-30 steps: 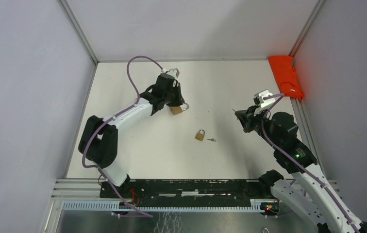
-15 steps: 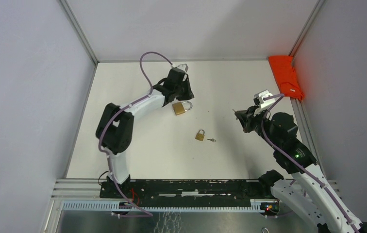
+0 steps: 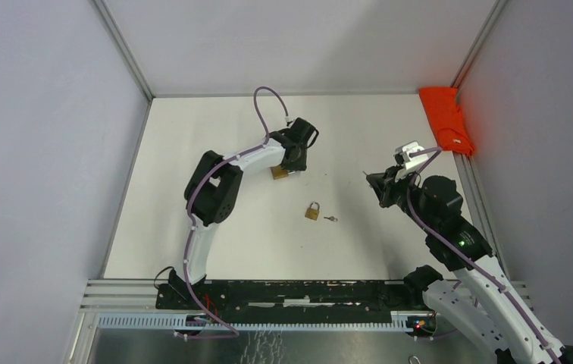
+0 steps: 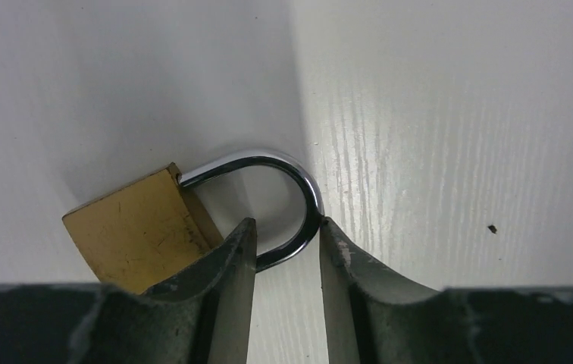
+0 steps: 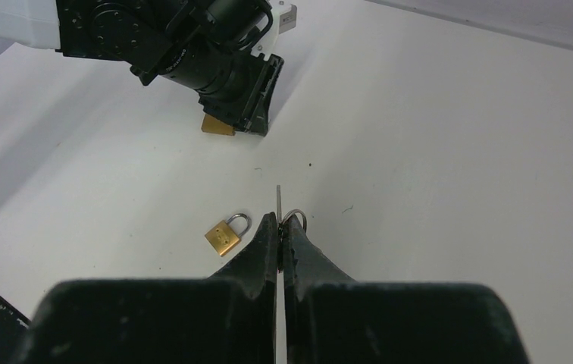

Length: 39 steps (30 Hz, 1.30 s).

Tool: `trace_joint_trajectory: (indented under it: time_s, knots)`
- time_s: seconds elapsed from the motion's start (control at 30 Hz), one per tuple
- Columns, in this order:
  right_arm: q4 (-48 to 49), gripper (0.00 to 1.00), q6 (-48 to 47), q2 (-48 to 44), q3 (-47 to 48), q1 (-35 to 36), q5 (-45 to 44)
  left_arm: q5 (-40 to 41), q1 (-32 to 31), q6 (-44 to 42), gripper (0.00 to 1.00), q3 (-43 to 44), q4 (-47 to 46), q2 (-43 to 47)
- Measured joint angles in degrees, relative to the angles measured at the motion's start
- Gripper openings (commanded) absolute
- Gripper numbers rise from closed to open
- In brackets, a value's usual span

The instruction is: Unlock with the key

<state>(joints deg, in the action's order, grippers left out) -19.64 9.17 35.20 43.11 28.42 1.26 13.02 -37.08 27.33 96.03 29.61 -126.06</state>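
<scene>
A large brass padlock [image 3: 278, 174] lies on the white counter [image 3: 215, 227], just above frame centre. A smaller padlock [image 3: 311, 211] and small key [image 3: 331, 219] lie side by side at centre, and a red cloth [image 3: 447, 121] at upper right.

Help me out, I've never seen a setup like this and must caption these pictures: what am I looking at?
Two robot arms are bolted to the table's near edge. One picture looks down from above; the other two come from a camera on each wrist. The left arm reaches the larger brass padlock; its jaws stand apart around the steel loop. The right arm hovers with its jaws shut on a key. Between them lie a smaller padlock and a second small key. A red cloth sits in the far right corner.
</scene>
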Motion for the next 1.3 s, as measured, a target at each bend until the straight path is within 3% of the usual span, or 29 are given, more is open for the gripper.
trace_joint_trajectory:
  time_s: [0.1, 0.3, 0.33, 0.67, 0.93, 1.17, 1.3]
  knots:
    - [0.3, 0.0, 0.0, 0.0, -0.4, 0.0, 0.0, 0.9, 0.0, -0.2, 0.35, 0.1, 0.7, -0.1]
    - [0.7, 0.0, 0.0, -0.2, -0.9, 0.0, 0.0, 5.1, -1.5, -1.1, 0.04, 1.1, 0.6, -1.4]
    - [0.8, 0.0, 0.0, -0.2, -0.9, 0.0, 0.0, 6.2, -1.9, -1.3, 0.02, 1.5, 0.7, -1.7]
    - [1.3, 0.0, 0.0, -0.9, -1.7, 0.0, 0.0, 14.9, -5.8, -2.4, 0.02, 2.8, 3.3, -2.6]
    - [2.3, 0.0, 0.0, -0.9, -1.7, 0.0, 0.0, 7.1, -5.7, -2.6, 0.02, 2.0, 5.3, 2.7]
    - [2.4, 0.0, 0.1, -0.9, -1.7, 0.0, 0.0, -2.4, -5.0, -1.3, 0.02, -6.9, -5.5, 17.0]
    - [2.4, 0.0, 0.1, -0.7, -1.7, 0.0, 0.0, -5.5, -4.1, 0.5, 0.02, -16.4, -17.1, 24.5]
